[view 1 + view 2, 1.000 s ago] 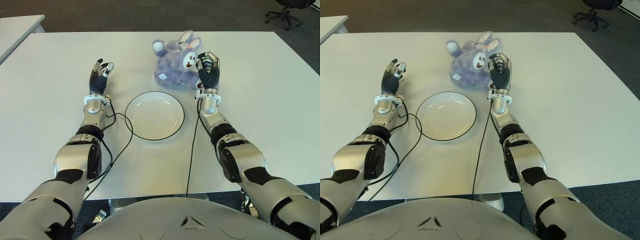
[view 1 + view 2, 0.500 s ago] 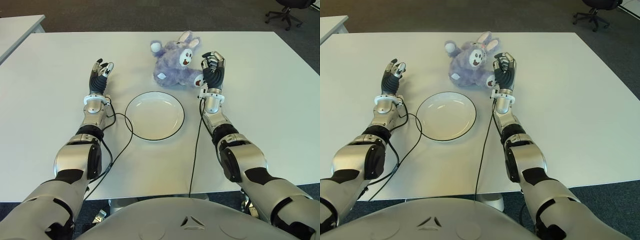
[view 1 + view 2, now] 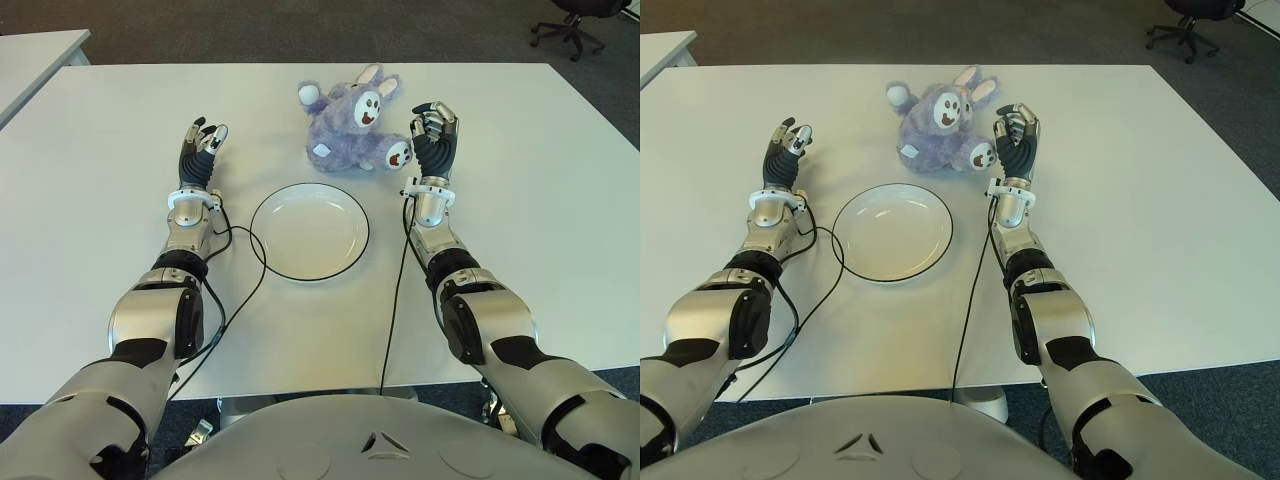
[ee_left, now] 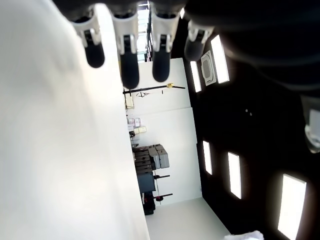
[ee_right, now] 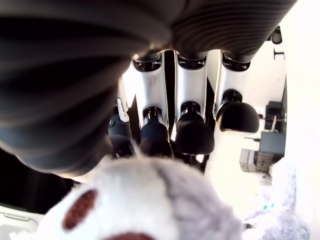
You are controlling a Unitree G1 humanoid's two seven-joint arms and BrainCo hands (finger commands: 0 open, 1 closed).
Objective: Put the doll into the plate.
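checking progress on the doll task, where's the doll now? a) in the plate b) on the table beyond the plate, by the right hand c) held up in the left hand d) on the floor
b: the doll lies on the table beyond the plate, which holds nothing, with the right hand beside its foot.

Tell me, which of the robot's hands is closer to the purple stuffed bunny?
The right. Its right hand is up against the bunny, fingers at one white-soled foot. The left hand hangs well off to the bunny's left, beyond the plate, holding nothing.
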